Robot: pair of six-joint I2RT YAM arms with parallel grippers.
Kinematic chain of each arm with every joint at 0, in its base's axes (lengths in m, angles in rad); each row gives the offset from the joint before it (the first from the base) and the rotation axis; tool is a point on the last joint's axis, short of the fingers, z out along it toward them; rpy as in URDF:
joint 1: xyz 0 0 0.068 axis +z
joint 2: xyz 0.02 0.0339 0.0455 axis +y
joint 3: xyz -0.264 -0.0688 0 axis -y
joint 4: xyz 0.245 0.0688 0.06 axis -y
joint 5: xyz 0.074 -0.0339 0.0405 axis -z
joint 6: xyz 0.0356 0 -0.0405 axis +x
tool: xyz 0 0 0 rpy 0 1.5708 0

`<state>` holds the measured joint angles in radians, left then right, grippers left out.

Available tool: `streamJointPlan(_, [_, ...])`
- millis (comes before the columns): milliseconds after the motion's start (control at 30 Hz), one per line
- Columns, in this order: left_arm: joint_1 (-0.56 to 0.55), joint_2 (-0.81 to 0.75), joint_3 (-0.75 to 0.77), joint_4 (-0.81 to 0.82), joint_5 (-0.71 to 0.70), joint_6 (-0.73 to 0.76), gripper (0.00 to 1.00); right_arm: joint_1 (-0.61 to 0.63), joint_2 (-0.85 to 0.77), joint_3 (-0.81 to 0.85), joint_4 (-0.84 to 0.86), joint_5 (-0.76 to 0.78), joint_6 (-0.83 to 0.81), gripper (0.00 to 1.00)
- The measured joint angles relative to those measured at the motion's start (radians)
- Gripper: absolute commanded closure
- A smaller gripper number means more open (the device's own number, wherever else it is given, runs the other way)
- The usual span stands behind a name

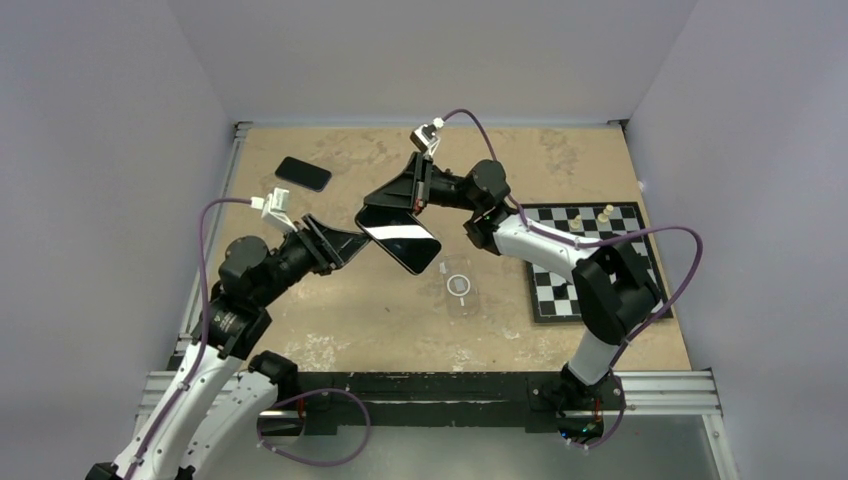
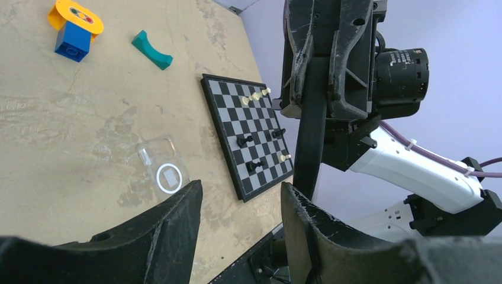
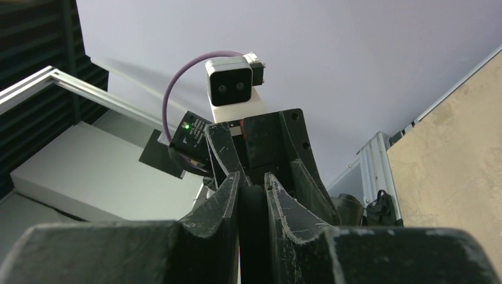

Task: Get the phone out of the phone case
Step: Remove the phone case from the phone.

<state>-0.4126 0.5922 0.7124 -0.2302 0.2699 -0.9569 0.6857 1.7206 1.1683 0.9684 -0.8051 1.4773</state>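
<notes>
My right gripper (image 1: 405, 203) is shut on a black phone (image 1: 398, 238) and holds it in the air above the table's middle. In the right wrist view the phone (image 3: 253, 225) sits edge-on between the closed fingers (image 3: 253, 180). A clear phone case (image 1: 460, 287) with a white ring lies flat on the table below, empty; it also shows in the left wrist view (image 2: 164, 168). My left gripper (image 1: 357, 243) is open and empty at the phone's left end. In the left wrist view (image 2: 240, 198) the phone's edge (image 2: 309, 136) stands just beyond the right finger.
A chessboard (image 1: 585, 260) with a few pieces lies at the right. A second dark phone (image 1: 303, 173) lies at the back left. The left wrist view shows a blue and yellow toy block (image 2: 74, 29) and a teal curved block (image 2: 152, 50) on the table.
</notes>
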Motion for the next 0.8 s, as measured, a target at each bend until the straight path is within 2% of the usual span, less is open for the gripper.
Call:
streamJointPlan(233, [0.000, -0.077, -0.035, 0.005, -0.011, -0.032, 0.40, 0.005, 0.000, 0.000, 0.011, -0.002, 0.003, 1.00])
streamJointPlan(400, [0.000, -0.079, -0.038, 0.100, -0.011, -0.065, 0.42, 0.004, 0.000, 0.000, -0.009, 0.000, -0.011, 1.00])
streamJointPlan(500, [0.000, -0.063, -0.042, 0.161, -0.014, -0.090, 0.49, 0.004, 0.000, 0.000, -0.013, 0.000, -0.014, 1.00])
streamJointPlan(800, [0.000, 0.024, -0.064, 0.281, -0.018, -0.138, 0.84, 0.004, 0.000, 0.000, -0.016, 0.002, -0.016, 1.00])
